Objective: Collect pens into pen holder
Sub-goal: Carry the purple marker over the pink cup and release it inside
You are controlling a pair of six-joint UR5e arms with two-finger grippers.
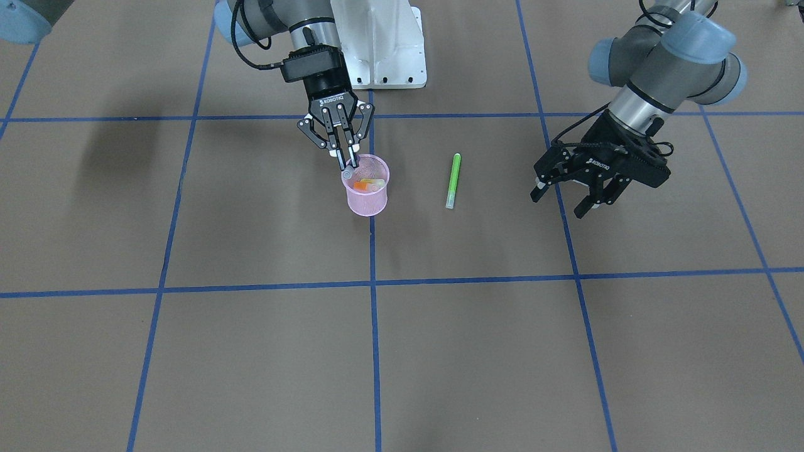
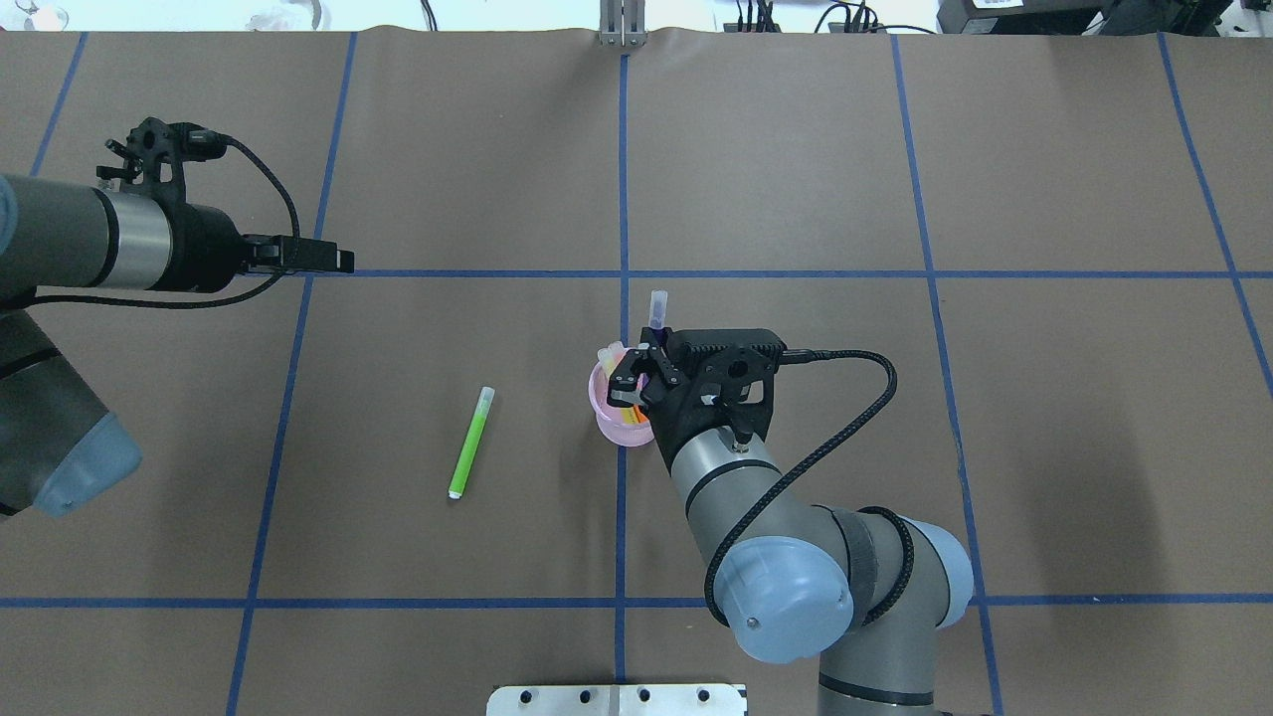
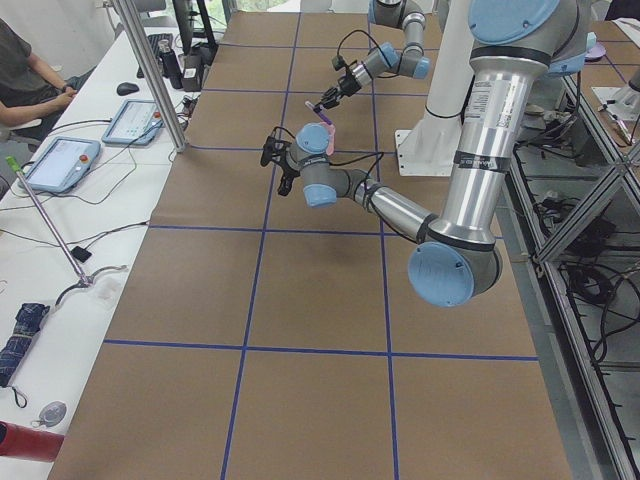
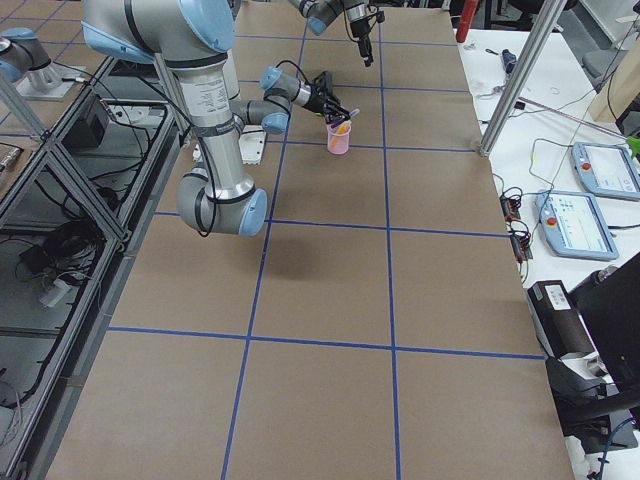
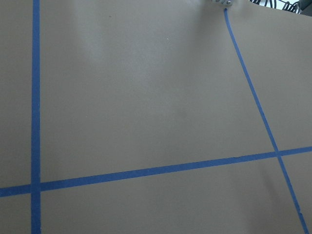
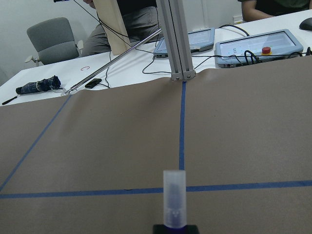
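Right gripper point(image 1: 345, 164) jaws clamp a purple pen point(image 2: 657, 306) over the pen holder point(image 1: 367, 199); left gripper point(image 1: 560, 199) jaws stand apart

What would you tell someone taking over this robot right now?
The right gripper is shut on the purple pen at the rim of the holder; the pen is not yet released.
The left gripper is open and empty.
The green pen lies on the table between the holder and the left gripper.
Done: the orange pen and the yellow pen are in the holder.
Left: drop the purple pen in, then probably fetch the green pen.
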